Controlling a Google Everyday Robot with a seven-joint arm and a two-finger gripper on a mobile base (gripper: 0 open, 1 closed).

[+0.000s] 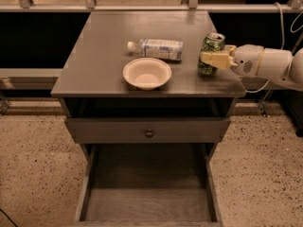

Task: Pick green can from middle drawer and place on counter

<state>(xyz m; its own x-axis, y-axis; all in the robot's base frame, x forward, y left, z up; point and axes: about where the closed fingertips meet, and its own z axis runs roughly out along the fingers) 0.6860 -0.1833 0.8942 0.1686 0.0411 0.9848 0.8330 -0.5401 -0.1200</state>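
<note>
The green can stands upright on the right side of the counter, close to its right edge. My gripper reaches in from the right on a white arm. It is opening around the green can, with one cream finger across the can's front and the other hidden behind it. The middle drawer is pulled out below, and its wood floor is bare.
A cream bowl sits mid-counter, with a clear plastic bottle lying on its side behind it. The drawer with a round knob is shut above the open one. The floor is speckled, a dark recess lies behind, and cables hang at the right.
</note>
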